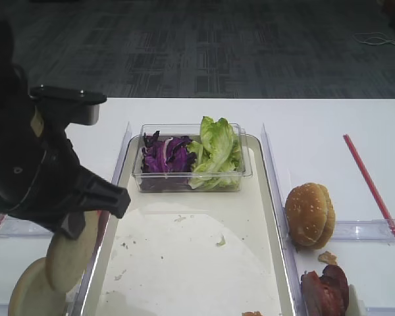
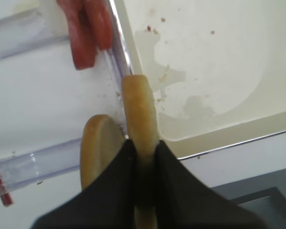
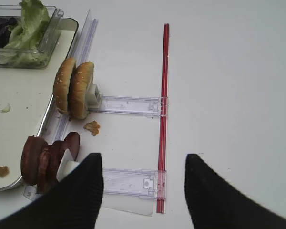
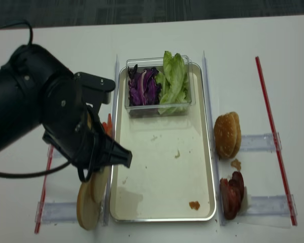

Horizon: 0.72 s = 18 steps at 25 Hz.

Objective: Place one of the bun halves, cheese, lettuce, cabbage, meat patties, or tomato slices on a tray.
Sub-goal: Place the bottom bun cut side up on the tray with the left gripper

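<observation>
1. Fingers of the left hand (image 2: 145,162) are clamping one of the bun halves (image 2: 139,112) on edge, holding it at the tray's (image 1: 184,263) left rim, seemingly lifted.
2. Another bun half (image 2: 99,145) is standing just beside it, outside the tray.
3. Tomato slices (image 2: 86,33) are sitting further along the same rim.
4. Right hand (image 3: 143,191) is hovering with jaws apart over bare desk (image 3: 229,71), holding nothing, near the meat patties (image 3: 47,157).
5. Nothing is lying on the tray floor yet except crumbs; carrying over and releasing are remaining.
6. Lettuce (image 1: 217,151) and cabbage (image 1: 164,157) are sitting in a clear box (image 1: 247,172) at the tray's far end; dark carpet lies beyond.
</observation>
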### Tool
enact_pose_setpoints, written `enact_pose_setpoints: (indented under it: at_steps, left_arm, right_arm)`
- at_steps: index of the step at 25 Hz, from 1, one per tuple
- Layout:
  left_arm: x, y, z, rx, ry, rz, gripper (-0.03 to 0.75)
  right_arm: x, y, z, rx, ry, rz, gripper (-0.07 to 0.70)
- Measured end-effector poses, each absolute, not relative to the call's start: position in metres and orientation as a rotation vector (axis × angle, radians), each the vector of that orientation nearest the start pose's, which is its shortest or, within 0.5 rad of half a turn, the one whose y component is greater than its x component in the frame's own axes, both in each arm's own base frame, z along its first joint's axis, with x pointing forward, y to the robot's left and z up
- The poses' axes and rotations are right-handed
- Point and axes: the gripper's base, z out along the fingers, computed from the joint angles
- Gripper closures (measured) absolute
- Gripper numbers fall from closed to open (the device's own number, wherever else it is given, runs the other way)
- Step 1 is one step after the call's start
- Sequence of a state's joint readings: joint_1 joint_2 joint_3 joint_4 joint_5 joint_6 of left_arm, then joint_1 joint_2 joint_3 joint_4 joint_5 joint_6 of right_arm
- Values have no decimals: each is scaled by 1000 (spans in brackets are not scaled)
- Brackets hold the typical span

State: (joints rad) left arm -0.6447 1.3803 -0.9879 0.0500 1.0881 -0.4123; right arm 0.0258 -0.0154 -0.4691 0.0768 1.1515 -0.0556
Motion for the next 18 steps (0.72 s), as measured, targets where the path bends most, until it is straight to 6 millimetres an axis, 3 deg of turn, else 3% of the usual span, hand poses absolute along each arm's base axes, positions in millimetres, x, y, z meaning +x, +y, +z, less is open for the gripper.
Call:
enact_pose_setpoints:
  at_steps: [9,18]
  left_arm:
    - [184,-138,296,302,2779,-280,651]
    - [176,-144,287,250,2762,-466,669]
  right_arm:
    - [-8,6,262,-95,2147,76,223]
    - [-8,6,262,-95,2147,76,223]
